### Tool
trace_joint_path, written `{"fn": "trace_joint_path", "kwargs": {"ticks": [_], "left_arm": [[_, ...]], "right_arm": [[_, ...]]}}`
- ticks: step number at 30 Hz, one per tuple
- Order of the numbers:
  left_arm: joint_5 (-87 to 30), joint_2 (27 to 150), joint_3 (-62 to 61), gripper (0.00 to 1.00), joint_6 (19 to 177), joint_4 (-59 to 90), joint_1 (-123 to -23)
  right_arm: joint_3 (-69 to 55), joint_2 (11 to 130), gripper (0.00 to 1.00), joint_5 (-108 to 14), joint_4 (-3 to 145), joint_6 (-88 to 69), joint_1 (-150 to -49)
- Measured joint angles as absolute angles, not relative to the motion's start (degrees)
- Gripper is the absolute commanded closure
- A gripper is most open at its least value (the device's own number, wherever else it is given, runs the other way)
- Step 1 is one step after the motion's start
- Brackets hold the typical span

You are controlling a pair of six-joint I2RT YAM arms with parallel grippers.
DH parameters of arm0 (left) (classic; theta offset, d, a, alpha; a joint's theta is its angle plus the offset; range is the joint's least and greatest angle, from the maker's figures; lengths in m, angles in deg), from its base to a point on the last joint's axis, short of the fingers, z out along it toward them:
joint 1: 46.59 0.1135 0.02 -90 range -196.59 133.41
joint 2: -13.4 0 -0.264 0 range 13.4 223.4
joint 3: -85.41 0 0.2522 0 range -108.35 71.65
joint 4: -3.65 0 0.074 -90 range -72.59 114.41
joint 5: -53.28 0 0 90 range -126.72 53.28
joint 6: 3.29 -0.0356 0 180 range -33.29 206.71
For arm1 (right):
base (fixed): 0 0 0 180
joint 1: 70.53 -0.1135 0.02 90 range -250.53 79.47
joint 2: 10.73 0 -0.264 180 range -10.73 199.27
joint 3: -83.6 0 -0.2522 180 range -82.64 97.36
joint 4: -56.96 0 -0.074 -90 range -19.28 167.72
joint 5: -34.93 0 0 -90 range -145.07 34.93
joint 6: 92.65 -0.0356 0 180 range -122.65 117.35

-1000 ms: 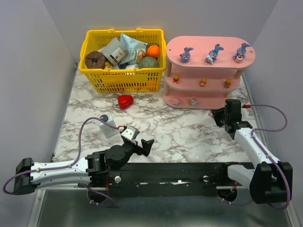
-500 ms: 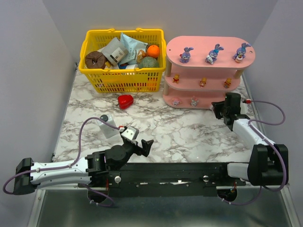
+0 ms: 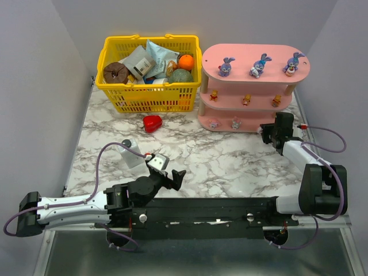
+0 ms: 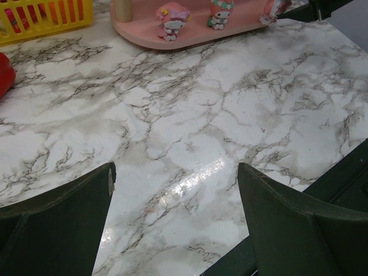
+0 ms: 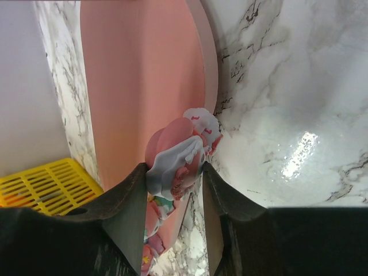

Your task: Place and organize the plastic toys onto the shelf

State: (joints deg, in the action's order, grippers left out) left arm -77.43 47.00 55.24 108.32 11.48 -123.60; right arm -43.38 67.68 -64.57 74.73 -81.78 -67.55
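I have the third pink-white figurine (image 5: 183, 150) pinched between the right gripper's (image 5: 172, 172) jaws at the right end of the shelf's (image 3: 256, 54) bottom board. I cannot tell whether its base touches the board. From the top camera the gripper (image 3: 271, 133) hides it.

The shelf stands in the far right corner of the tabletop. Three purple-blue bunnies (image 3: 260, 66) stand apart in a row on its top board, and three orange figures (image 3: 246, 100) do the same on the middle one. Two pink-white figures (image 3: 235, 122) stand side by side on the left half of the bottom board, upright in my left wrist view (image 4: 171, 19).

The right arm reaches along the right edge towards the shelf.

My left gripper (image 3: 175, 175) hangs well above the tabletop near the near edge, left of centre. Its jaws are spread wide with only bare marble between them (image 4: 175, 190).

A yellow basket (image 3: 149, 99) full of odds sits at the far edge, just left of the shelf. A red heart (image 3: 152, 123) lies in front of the basket, and a white bottle (image 3: 131, 148) lies nearer the left edge.
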Motion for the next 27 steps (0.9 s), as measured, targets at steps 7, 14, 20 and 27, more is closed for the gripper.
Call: {"fn": "trace_joint_path", "kwargs": {"ticks": [7,14,20,27], "left_arm": [[-77.5,47.1,55.1,0.05,108.3,11.9,-123.6],[-77.9,47.4,54.5,0.04,108.3,12.5,-123.6],[-78.2,48.0,54.4,0.04,108.3,12.6,-123.6],[-78.2,48.1,54.4,0.04,108.4,12.9,-123.6]], "right_arm": [[-43.1,69.6,0.88,-63.8,72.8,-82.9,-66.1],[-42.4,72.0,0.88,-62.4,69.7,-83.9,-65.2],[-41.8,73.8,0.79,-61.4,67.4,-84.9,-65.1],[-41.8,74.0,0.61,-60.7,67.1,-85.2,-64.9]]}}
